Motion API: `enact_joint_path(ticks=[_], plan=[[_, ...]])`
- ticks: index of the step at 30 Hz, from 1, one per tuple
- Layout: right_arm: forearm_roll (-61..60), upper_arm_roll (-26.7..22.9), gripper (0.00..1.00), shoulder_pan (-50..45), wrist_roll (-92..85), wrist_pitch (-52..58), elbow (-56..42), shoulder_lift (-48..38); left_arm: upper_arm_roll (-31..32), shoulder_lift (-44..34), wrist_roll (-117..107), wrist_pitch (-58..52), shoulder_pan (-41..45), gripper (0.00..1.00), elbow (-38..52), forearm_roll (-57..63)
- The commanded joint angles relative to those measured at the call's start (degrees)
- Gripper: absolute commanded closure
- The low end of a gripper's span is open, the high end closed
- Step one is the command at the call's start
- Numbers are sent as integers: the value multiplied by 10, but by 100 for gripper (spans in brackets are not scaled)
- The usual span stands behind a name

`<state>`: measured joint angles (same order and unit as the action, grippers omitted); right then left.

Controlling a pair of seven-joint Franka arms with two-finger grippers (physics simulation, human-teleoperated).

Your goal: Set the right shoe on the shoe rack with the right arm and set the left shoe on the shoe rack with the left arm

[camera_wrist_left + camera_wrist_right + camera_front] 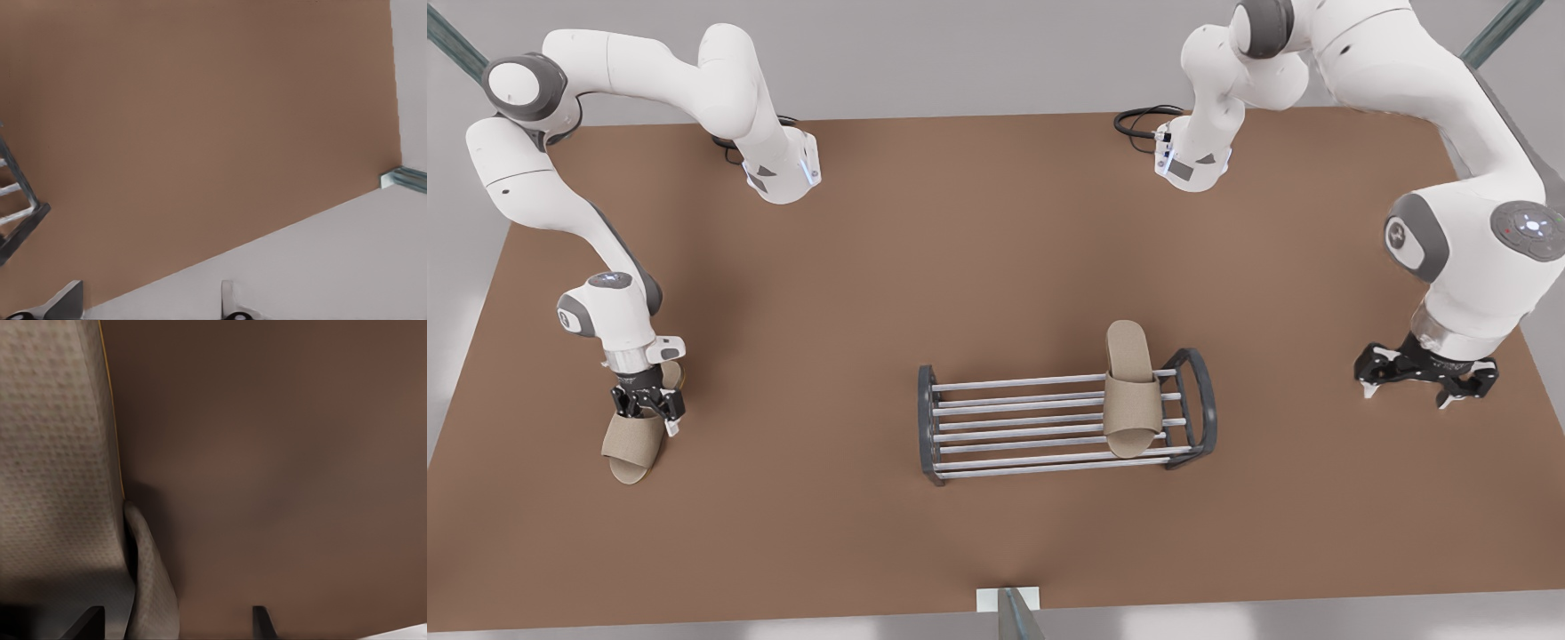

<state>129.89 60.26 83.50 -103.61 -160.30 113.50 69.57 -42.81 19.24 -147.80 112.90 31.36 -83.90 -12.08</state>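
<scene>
The right shoe [633, 449], a beige slide slipper, lies on the brown table at the front view's left. My right gripper [647, 416] is down on it and open. In the right wrist view the slipper's fabric [53, 453] is very close, and its side edge lies between the right gripper's [175, 623] spread fingers. The left shoe [1132, 391] lies across the bars of the shoe rack [1014, 418], at its end on the front view's right. My left gripper [1407, 396] hangs open and empty at the front view's right. In its wrist view the left gripper [147, 303] has a rack corner [17, 220] beside it.
The brown table [960, 249] spreads wide around the rack. Both arm bases [783, 169] stand at its far side with black cables [1138, 120]. The left gripper is close to the table's edge [267, 233] at the front view's right. A small bracket [1009, 600] sits at the near edge.
</scene>
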Motion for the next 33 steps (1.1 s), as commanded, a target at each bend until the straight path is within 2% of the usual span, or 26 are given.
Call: enact_joint_path(ticks=[1, 2, 4, 5, 6, 7, 8, 9, 11, 12, 14, 15, 17, 22, 23, 29, 33], plan=[[0, 0, 14, 0, -5, -4, 0, 0, 0, -9, 1277, -217, -21, 0, 4, -166], [0, 0, 14, 0, -6, -5, 0, 0, 0, -7, 1493, -221, -50, 0, 14, -169], [0, 0, 12, 0, -5, -5, -5, -1, 1, 6, 1499, -223, -60, 0, 34, -161], [0, 0, 12, 0, -5, -5, -8, -1, 20, 8, 1498, -223, -60, 0, 59, -117], [0, 0, 13, 0, -6, -5, -13, -1, 65, 9, 1498, -255, -96, 0, 100, -94], [0, -1, 14, 0, -6, -5, -15, 0, 68, 15, 1499, -266, -105, 0, 120, -87], [0, -1, 16, 0, -5, -12, -18, 0, 131, 8, 1499, -270, -155, 0, 122, -70], [0, -4, 17, -1, -4, -12, -21, 0, 278, -19, 1497, -267, -246, 0, 122, 21], [0, -4, 25, 0, -2, -12, -21, 0, 292, -25, 1496, -266, -252, 0, 118, 30], [0, -4, 25, -1, -2, -12, -21, 0, 338, -25, 1496, -266, -283, 0, 114, 56], [0, -4, 24, -1, -2, -12, -21, 0, 362, -19, 1499, -261, -288, 0, 87, 96], [0, -4, 23, -6, -2, -12, -26, 0, 397, -4, 1499, -263, -300, 0, 87, 132], [-1, -4, 29, -7, -1, -13, -29, 0, 401, 27, 1502, -264, -307, 0, 65, 134], [-1, -5, 44, -7, 15, -14, -30, 0, 418, 13, 1467, -263, -306, 0, 67, 109], [0, -5, 46, -7, 15, -14, -30, 0, 430, 6, 1445, -263, -311, 0, 92, 109], [-1, -5, 51, -7, 15, -14, -30, 0, 442, -22, 1527, -267, -328, 0, 97, 111], [-1, -5, 60, -7, 16, -19, -31, 0, 442, -22, 1529, -268, -328, 0, 97, 112]])
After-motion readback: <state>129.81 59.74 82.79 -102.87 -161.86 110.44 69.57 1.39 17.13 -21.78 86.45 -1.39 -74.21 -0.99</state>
